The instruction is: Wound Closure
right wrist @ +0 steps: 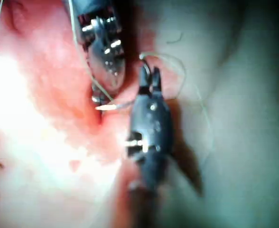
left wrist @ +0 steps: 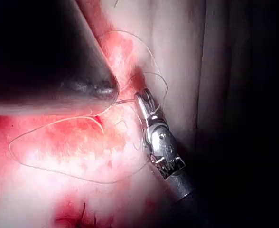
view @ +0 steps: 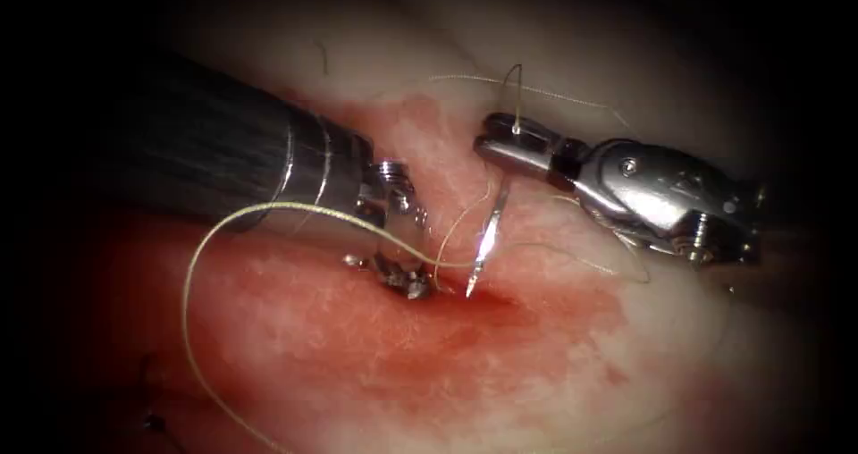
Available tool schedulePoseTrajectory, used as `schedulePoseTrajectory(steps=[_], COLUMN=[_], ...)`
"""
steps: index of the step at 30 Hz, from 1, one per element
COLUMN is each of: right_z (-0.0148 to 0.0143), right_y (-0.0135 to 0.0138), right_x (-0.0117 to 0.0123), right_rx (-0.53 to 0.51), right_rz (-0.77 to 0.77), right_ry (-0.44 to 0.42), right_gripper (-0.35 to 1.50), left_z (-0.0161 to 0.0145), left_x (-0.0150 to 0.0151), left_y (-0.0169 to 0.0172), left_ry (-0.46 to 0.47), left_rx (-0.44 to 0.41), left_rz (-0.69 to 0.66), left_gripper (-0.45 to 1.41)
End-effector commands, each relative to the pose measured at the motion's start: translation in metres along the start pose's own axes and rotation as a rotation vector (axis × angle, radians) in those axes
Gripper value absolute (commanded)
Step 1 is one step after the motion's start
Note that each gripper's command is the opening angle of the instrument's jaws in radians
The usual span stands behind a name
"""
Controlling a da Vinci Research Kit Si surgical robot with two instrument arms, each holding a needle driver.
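**Steel needle tip at the cut, right tool holding it**

Steel catches the light: the needle (view: 487,239) hangs from the right tool (view: 493,143), whose jaws are pressed together on the needle's upper end, near where the thread joins. The body runs down and slightly left, with the point resting at the red edge of the cut (view: 500,304). I cannot tell whether the point has entered the tissue (view: 295,329) or is only touching it; most of the curve is plainly out in the open.

The left tool (view: 398,271) sits just left of the needle point, jaws down against the tissue at the cut's left end. I cannot tell whether they are spread or closed, or whether they pinch anything.

The thread (view: 192,275) makes a wide pale loop across the tissue on the left, passes over the left tool's wrist and crosses in front of the needle. A finer strand arches above the right tool. Red fluid (view: 429,347) pools along the cut and stains the surface below it.

Risks as I judge them:
- The loop lying over the left wrist could snag on the joint if that arm shifts, tugging the needle.
- A grip so close to the needle's end gives little control; it may swivel in the jaws under load.
- Fluid hides the cut's edge, so the point could land off line.
- The two tool tips are near each other; contact is possible.
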Motion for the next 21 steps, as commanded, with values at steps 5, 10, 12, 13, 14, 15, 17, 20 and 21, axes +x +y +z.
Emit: schedulePoseTrajectory(steps=[5, 10, 12, 13, 14, 15, 17, 20, 21], right_z=[0.0014, 0.002, 0.0022, 0.0022, 0.0023, 0.0023, 0.0022, 0.002, 0.0019], right_y=[-0.0007, -0.0016, -0.002, -0.0021, -0.0022, -0.0022, -0.0023, -0.003, -0.0033], right_x=[-0.0014, -0.0024, -0.0027, -0.0029, -0.0031, -0.0032, -0.0033, -0.0035, -0.0035], right_rx=[-0.006, -0.009, -0.005, -0.004, -0.004, -0.004, 0.003, 0.029, 0.035], right_rz=[-0.045, -0.086, -0.114, -0.121, -0.13, -0.136, -0.138, -0.14, -0.141], right_ry=[0.005, -0.011, -0.021, -0.027, -0.03, -0.03, -0.03, -0.035, -0.036], right_gripper=[-0.35, -0.35, -0.35, -0.35, -0.35, -0.35, -0.35, -0.35, -0.35], left_z=[0.0, -0.0013, -0.0016, -0.0017, -0.0018, -0.0019, -0.002, -0.0025, -0.0028], left_x=[0.0001, 0.0002, 0.0003, 0.0003, 0.0005, 0.0005, 0.0007, 0.0008, 0.0008], left_y=[-0.0001, 0.0006, 0.0009, 0.0011, 0.0014, 0.0015, 0.0019, 0.0024, 0.0025], left_ry=[0.009, 0.032, 0.039, 0.039, 0.041, 0.043, 0.044, 0.049, 0.05], left_rx=[0.005, 0.008, 0.006, 0.004, 0.004, 0.005, 0.005, 0.006, 0.007], left_rz=[0.01, 0.021, 0.023, 0.024, 0.024, 0.024, 0.024, 0.025, 0.026], left_gripper=[0.18, 0.18, 0.17, 0.17, 0.17, 0.17, 0.17, 0.17, 0.17])
